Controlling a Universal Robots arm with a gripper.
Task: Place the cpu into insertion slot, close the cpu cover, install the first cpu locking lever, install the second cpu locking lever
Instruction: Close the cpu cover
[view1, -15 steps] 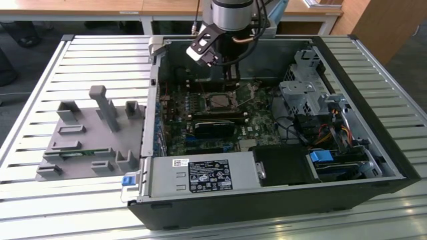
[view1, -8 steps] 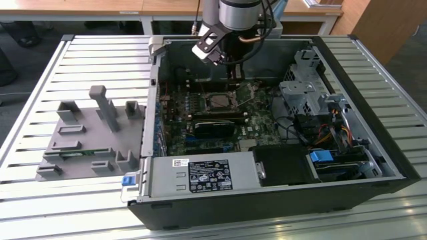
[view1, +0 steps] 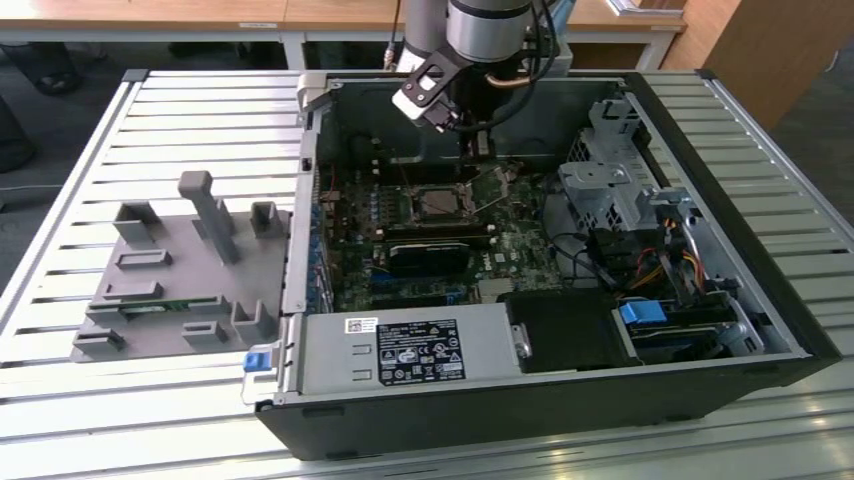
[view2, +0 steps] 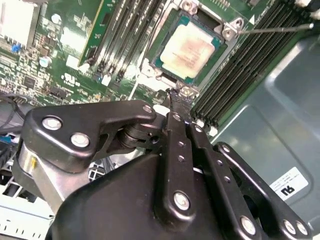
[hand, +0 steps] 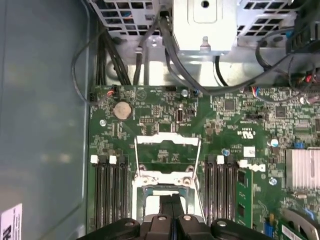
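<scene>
fingers (view2: 175, 122) pressed together | tips at insertion slot (view2: 156, 67) edge | cpu (view2: 189, 46) seated inside

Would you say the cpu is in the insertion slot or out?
In: the cpu lies flat within the insertion slot, in the second wrist view.

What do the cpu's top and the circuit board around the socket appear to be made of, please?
The cpu: its top looks like metal, silvery-beige with a dull, slightly blotchy sheen; its thin green edge suggests laminate. The circuit board: probably lacquered fibreglass laminate, glossy green with fine traces and soldered parts.
</scene>
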